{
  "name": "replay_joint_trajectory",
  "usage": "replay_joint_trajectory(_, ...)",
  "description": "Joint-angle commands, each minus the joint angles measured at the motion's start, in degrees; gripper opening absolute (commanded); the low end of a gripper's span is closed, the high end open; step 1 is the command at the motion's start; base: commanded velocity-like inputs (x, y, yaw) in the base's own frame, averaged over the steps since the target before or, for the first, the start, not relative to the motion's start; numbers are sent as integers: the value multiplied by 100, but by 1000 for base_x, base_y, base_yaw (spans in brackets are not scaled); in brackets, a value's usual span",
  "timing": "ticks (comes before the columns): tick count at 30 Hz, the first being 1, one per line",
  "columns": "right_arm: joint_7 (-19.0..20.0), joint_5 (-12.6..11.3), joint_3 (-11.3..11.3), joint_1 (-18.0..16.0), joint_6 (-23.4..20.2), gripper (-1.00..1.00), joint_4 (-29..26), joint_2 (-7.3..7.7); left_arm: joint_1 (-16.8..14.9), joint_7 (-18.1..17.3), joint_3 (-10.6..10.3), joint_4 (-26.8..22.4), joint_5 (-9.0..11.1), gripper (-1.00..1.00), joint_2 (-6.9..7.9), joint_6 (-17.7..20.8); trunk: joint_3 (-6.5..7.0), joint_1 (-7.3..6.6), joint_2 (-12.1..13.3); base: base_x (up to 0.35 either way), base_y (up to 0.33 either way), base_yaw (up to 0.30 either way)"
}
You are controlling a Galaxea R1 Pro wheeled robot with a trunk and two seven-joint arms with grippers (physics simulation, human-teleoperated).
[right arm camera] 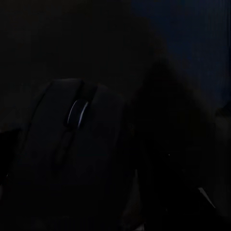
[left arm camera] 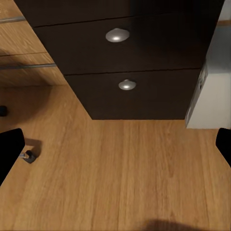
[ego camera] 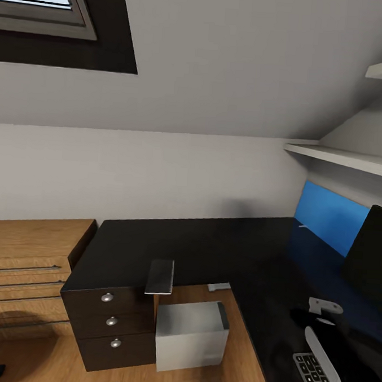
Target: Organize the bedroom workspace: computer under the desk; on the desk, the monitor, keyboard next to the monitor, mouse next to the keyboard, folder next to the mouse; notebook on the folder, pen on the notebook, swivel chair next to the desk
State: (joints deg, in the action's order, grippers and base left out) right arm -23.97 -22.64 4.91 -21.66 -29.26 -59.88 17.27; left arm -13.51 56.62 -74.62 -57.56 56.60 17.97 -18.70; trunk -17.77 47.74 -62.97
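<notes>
While the left gripper hangs over the wood floor before the dark drawer unit, its fingers stand wide apart, holding nothing. Right gripper: close above the black mouse on the desk; jaw state cannot be told in the dark. Computer: on the floor beside the drawers, at the desk's inner edge. Monitor, keyboard: on the desk. Mouse lies between them.
</notes>
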Motion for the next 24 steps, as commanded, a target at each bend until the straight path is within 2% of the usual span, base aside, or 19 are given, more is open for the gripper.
replay_joint_trajectory(1,-73,-58,25,-5,35,-100,34,7,-11,22,-26,-10,36,100,4,-30,-7,1,-6,0,0,-3)
replay_joint_trajectory(4,-73,119,39,-5,218,-100,153,7,-11,24,-26,-10,39,100,5,-35,-7,1,-6,0,0,-1)
replay_joint_trajectory(8,-73,517,51,-7,601,-100,291,-6,-10,19,-26,-10,42,100,5,-36,-7,1,-6,0,0,0)
replay_joint_trajectory(11,-65,721,53,-33,735,-100,643,-13,-11,17,-32,-10,44,100,5,-37,-7,1,-6,0,0,0)
replay_joint_trajectory(14,75,858,53,-205,1125,-100,1248,-9,-11,16,-39,-10,39,100,5,-37,-7,1,-6,0,0,0)
replay_joint_trajectory(19,519,1106,54,-823,1738,-100,2612,-5,-11,16,-51,-10,36,100,-1,-37,-7,1,-6,0,0,0)
replay_joint_trajectory(24,827,1313,54,-1182,2124,-100,3351,-7,-11,16,-52,-10,36,100,-11,-37,-7,1,-6,0,0,0)
